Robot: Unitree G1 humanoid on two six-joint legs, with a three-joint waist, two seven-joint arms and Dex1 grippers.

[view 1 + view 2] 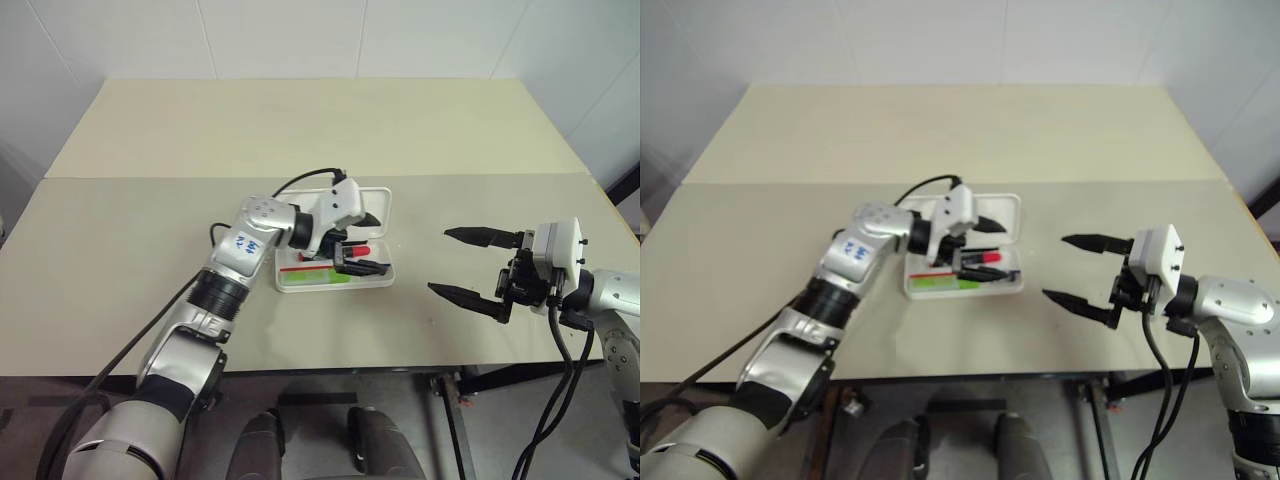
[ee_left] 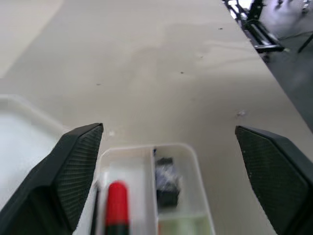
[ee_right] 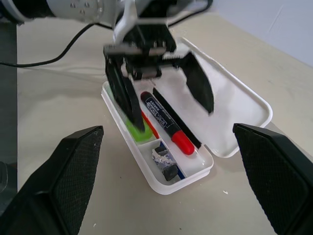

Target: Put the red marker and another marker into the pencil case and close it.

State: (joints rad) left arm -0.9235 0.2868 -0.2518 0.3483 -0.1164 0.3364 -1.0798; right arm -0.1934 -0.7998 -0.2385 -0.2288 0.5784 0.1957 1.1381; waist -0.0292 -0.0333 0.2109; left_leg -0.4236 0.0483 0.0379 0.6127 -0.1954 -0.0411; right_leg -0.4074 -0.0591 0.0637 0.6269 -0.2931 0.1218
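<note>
The white pencil case [image 1: 379,204] lies open at the middle of the table, its lid folded flat on the far side. In its tray the red marker [image 3: 166,123] lies lengthwise, red cap toward the right gripper. The light green marker [image 3: 138,132] rests beside it along the near wall. My left gripper [image 1: 368,243] hangs open just above the tray, one finger [image 3: 127,100] over the green marker and the other over the lid, holding nothing. My right gripper [image 1: 440,261] is open and empty above the bare table, to the right of the case.
A small end compartment of the case holds dark bits [image 3: 165,164]. The beige table [image 1: 300,130] has a seam across it behind the case. A black cable [image 1: 300,180] loops from the left wrist. The table's front edge runs just below both arms.
</note>
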